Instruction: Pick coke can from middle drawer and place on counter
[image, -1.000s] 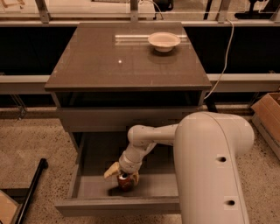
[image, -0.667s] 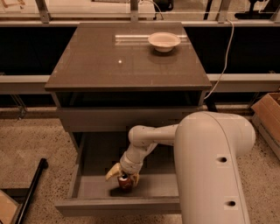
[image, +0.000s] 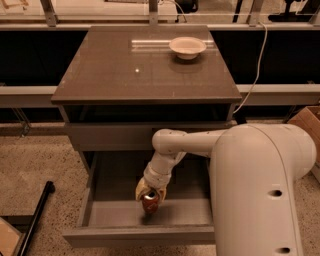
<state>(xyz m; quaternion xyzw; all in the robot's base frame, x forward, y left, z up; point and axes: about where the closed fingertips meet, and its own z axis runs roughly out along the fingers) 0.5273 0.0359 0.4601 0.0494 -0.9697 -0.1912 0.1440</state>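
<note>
Presently the coke can (image: 150, 202), red with a silver top, is low in the open middle drawer (image: 145, 235), clamped between the fingers of the gripper (image: 149, 195). Whether its shadowed base touches the drawer floor cannot be told. The white arm (image: 260, 180) hides the drawer's right side.

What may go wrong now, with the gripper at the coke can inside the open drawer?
The gripper is low in the middle drawer, at the coke can. The can might slip and tip over during lifting. On the way up, the can or arm might catch the front edge of the counter.
</note>
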